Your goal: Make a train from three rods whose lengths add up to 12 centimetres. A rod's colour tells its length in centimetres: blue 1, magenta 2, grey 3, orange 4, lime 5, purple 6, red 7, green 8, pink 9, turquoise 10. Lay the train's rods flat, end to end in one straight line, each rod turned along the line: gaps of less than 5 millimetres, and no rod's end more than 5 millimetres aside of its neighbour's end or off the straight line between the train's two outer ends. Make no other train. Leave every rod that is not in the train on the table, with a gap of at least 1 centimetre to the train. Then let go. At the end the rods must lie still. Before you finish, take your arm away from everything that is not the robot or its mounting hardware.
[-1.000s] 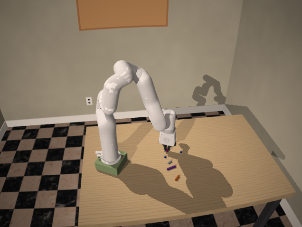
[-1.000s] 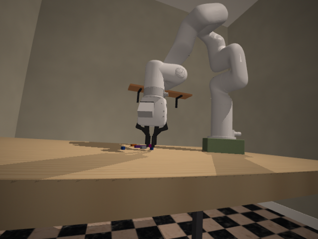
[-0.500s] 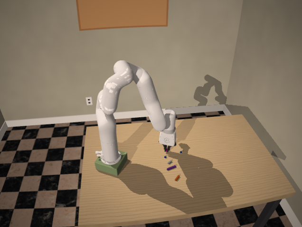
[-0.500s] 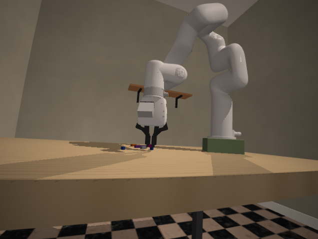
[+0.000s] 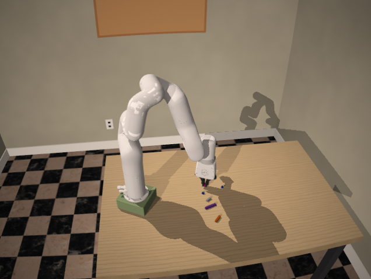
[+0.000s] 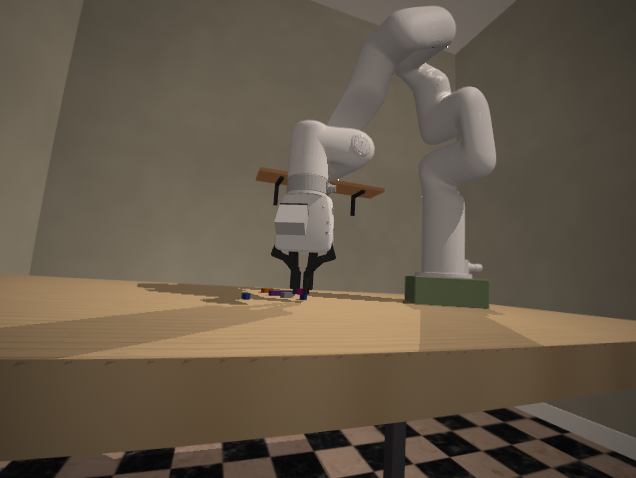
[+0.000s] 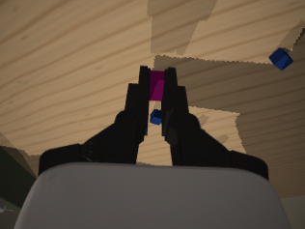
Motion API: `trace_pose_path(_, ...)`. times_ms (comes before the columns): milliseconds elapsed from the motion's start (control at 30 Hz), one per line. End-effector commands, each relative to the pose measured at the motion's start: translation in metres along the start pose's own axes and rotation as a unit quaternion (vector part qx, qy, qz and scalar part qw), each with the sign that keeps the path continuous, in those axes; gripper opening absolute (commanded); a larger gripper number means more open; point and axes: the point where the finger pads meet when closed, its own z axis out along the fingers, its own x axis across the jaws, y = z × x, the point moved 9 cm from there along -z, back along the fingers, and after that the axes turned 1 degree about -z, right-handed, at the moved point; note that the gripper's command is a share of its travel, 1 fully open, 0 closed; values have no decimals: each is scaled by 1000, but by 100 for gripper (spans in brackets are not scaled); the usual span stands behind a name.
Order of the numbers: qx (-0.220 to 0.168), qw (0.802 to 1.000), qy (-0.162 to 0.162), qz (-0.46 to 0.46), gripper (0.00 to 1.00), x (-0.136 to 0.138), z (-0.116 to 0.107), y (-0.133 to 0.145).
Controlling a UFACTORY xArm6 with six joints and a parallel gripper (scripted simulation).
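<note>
Magenta rod (image 7: 155, 85), one, pinched in the nearly closed claw (image 7: 156, 76); two blue rods (image 7: 280, 58), one grey (image 5: 209, 198), purple (image 5: 210, 206), orange (image 5: 217, 218).

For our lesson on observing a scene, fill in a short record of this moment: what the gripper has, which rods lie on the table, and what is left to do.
gripper: shut on the magenta rod, low over the table
loose rods: two blue, grey, purple, orange
train: not yet formed; the rods lie apart
likely fit for 12: magenta, orange, purple
</note>
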Motion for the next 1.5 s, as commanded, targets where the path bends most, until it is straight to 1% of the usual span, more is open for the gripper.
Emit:
trace_pose_path(0,1,1000,1,0,4,1,-1,-1)
trace_pose_path(500,1,1000,1,0,4,1,0,-1)
trace_pose_path(933,1,1000,1,0,4,1,9,-1)
trace_pose_path(1467,1,1000,1,0,4,1,11,-1)
